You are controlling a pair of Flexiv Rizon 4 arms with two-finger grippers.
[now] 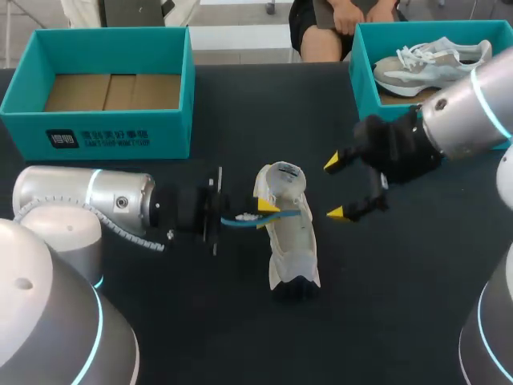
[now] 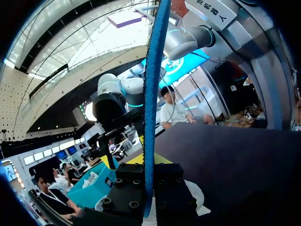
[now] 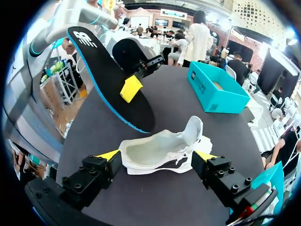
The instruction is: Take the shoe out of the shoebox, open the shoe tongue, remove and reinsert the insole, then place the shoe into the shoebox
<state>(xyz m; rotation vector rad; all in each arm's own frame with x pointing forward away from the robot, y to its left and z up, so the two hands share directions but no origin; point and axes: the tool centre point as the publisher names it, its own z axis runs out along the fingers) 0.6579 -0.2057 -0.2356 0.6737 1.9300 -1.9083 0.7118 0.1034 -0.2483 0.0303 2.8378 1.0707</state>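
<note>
Right wrist view has the white sneaker [image 3: 160, 150] standing upright on the dark bench [image 3: 188, 99], its open top facing up, ahead of the right claw [image 3: 156, 157]. That claw's fingers stand wide apart and grip nothing, and the head view shows it just beside the sneaker, not touching. The left claw [image 3: 131, 87] is clamped across the middle of the black, blue-edged insole [image 3: 106, 70], which is held up off the bench close over the sneaker. The insole looks thin, light and floppy, so I judge its free ends will bend when pushed; feeding the toe end in at a slant should suit. The sneaker seems light and soft-sided, likely to slide or fold under a push, so the stiffer heel collar is the place to pinch. An empty teal shoebox [image 1: 168, 120] stands well apart.
</note>
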